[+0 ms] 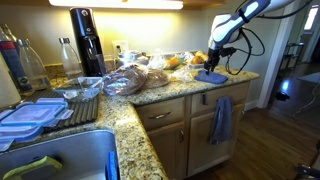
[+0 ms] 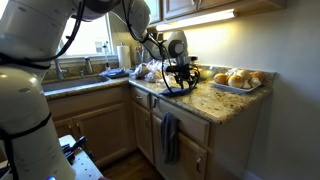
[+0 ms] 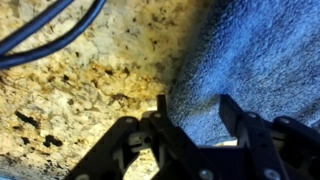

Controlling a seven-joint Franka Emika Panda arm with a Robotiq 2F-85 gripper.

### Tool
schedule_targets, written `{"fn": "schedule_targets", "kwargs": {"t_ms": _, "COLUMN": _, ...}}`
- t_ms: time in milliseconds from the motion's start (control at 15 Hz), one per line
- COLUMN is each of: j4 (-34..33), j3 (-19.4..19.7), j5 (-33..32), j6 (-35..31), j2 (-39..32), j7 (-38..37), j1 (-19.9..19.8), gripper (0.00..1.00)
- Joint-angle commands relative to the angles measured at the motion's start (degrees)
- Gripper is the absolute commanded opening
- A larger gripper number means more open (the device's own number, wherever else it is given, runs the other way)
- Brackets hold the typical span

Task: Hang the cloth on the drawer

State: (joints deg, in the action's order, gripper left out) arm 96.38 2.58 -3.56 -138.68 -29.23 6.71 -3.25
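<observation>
The bright blue cloth [image 1: 210, 76] lies flat on the granite countertop near its end; it also shows in an exterior view [image 2: 178, 91] and fills the right of the wrist view [image 3: 255, 50]. My gripper [image 3: 193, 106] is open, its two fingers straddling the cloth's edge just above it. In both exterior views the gripper [image 1: 216, 62] [image 2: 183, 77] points down over the cloth. Light oak drawer fronts [image 1: 163, 114] [image 2: 192, 129] sit under the counter edge.
A duller grey-blue towel [image 1: 221, 120] [image 2: 170, 137] hangs on the cabinet front below the counter. Bagged bread and food [image 1: 135, 78] crowd the counter beside the cloth; a tray of rolls [image 2: 238, 80] stands behind it. A sink [image 1: 60, 160] lies at the near corner.
</observation>
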Motion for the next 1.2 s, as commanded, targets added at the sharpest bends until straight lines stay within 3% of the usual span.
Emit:
{"fn": "schedule_targets", "kwargs": {"t_ms": 0, "j4": 0.2, "j3": -1.4, "j5": 1.9, "j6": -1.9, "j2": 0.0, "j7": 2.9, "j1": -1.9, "gripper": 0.27}}
{"fn": "schedule_targets", "kwargs": {"t_ms": 267, "j4": 1.2, "j3": -1.4, "j5": 2.2, "j6": -2.8, "j2": 0.8, "j7": 3.6, "j1": -2.0, "gripper": 0.07}}
{"fn": "schedule_targets", "kwargs": {"t_ms": 733, "j4": 7.1, "j3": -0.9, "j5": -0.2, "j6": -4.5, "j2": 6.0, "j7": 0.9, "j1": 0.5, "gripper": 0.09}}
{"fn": "schedule_targets", "kwargs": {"t_ms": 1133, "j4": 19.4, "j3": 1.4, "j5": -6.8, "j6": -14.0, "j2": 15.0, "j7": -11.8, "j1": 6.5, "gripper": 0.09}}
